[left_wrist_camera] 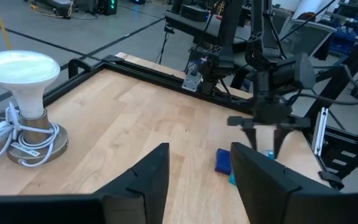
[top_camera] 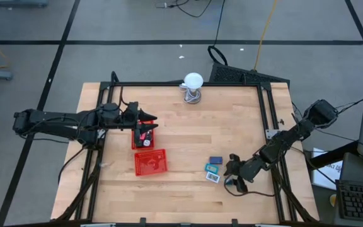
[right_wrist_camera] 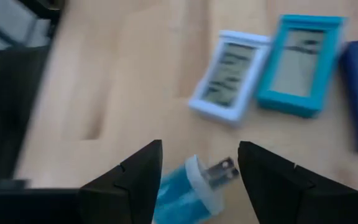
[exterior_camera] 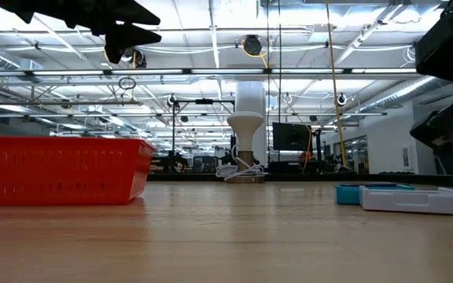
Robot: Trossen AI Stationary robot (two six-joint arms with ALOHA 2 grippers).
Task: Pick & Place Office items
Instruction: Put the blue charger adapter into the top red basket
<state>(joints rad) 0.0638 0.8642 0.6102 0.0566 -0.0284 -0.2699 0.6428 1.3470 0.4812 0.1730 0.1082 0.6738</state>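
Pale wood tabletop [top_camera: 188, 139], seen from above. Right claw [top_camera: 233, 169] low at about four o'clock on the board, just beside a cluster of three small items: a dark blue pad [top_camera: 215, 160], a teal-framed display device, a white-framed display device.

Right wrist view: a translucent blue piece with a white cap and small metal prongs [right_wrist_camera: 194, 186] sits between the two dark fingers [right_wrist_camera: 132, 180]. Fingers stand apart with gaps either side; not clamped on it as far as I can tell. Whether the piece rests on the wood or hangs I cannot tell.

Left claw [top_camera: 145, 117] hovers at about nine o'clock over a red mesh tray [top_camera: 144, 136] holding small coloured bits; jaws parted, nothing visible between them. Second red mesh tray [top_camera: 150, 162] just nearer centre-front. White flared lamp bulb on a solid round base at twelve o'clock.

Handling judgement: the blue piece looks light, rigid, smooth plastic — likely slippery. Best taken across the body, away from the prongs. The small display devices stand clear above the wood; their sides offer purchase.
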